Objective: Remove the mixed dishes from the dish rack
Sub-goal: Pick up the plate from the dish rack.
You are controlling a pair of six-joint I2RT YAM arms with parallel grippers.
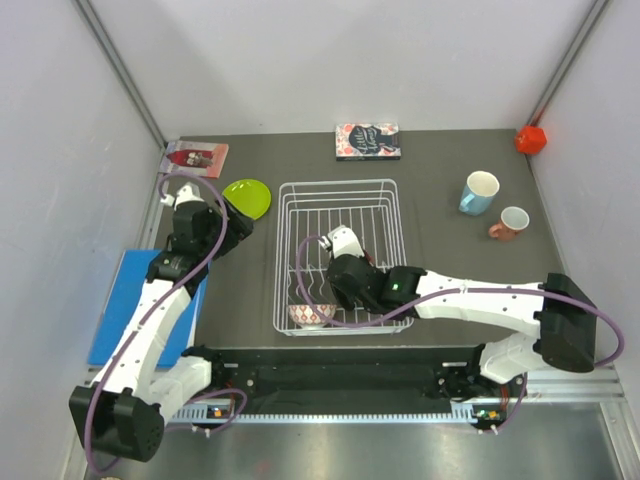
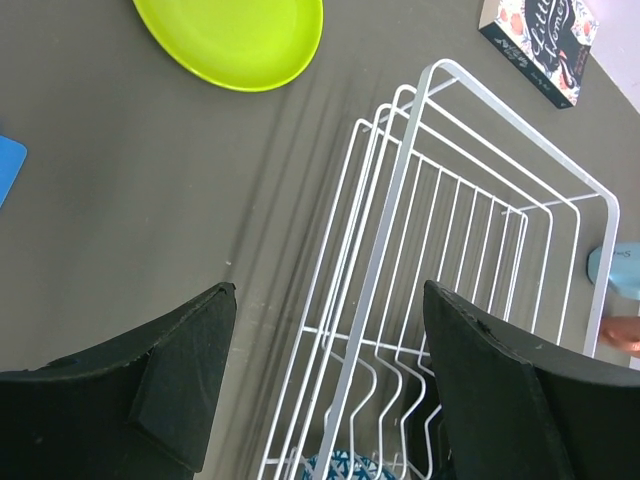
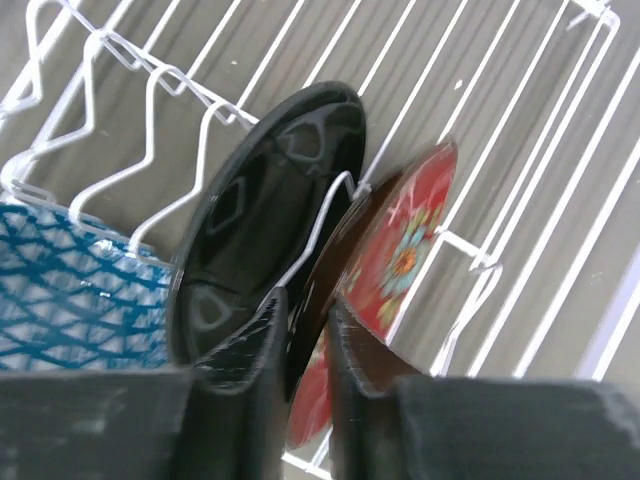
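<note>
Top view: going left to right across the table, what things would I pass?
Blue board → green plate → rack → blue mug → red cube.

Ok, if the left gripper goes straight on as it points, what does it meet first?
Most likely the top rail of the white wire dish rack, which runs between the left gripper's open fingers; depth is unclear, but nothing shows in front of it.

White rack (image 1: 340,186), black plate (image 3: 265,200), red floral plate (image 3: 410,245), blue-and-white latticed bowl (image 3: 60,295), lime-green plate (image 2: 235,35), light-blue mug (image 1: 479,192) and salmon-pink mug (image 1: 511,222) show against the dark grey table (image 1: 430,240).
</note>
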